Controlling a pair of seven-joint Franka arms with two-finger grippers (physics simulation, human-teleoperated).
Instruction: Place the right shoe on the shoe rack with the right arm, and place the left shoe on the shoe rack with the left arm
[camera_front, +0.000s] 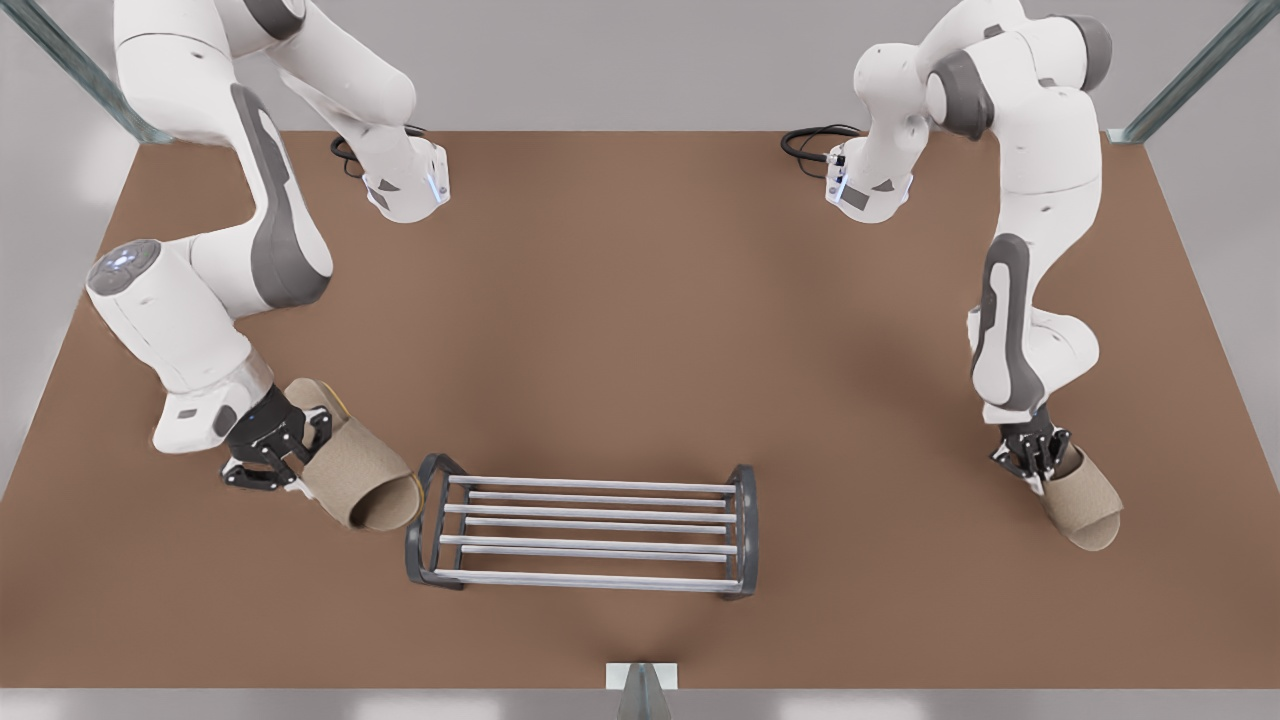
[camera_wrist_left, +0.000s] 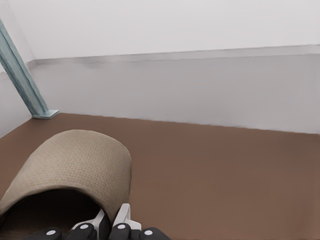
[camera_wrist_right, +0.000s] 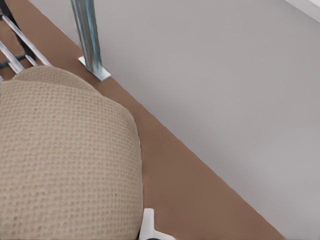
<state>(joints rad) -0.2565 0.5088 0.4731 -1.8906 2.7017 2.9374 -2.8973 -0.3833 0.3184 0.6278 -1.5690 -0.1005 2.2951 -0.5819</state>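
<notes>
Shoe rack (camera_front: 585, 530) stands between two slippers (camera_front: 362, 470) (camera_front: 1082, 505).

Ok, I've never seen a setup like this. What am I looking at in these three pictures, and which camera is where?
Two white robot arms stand on a brown table, drawn by a simulator. The wide picture comes from a camera looking down on the scene. The other two come from a camera on each arm's wrist. Between the arms sits the shoe rack, metal bars between dark end frames. The right gripper, at the front view's left, grips the right shoe beside the rack. The left gripper, at the front view's right, grips the left shoe.
</notes>
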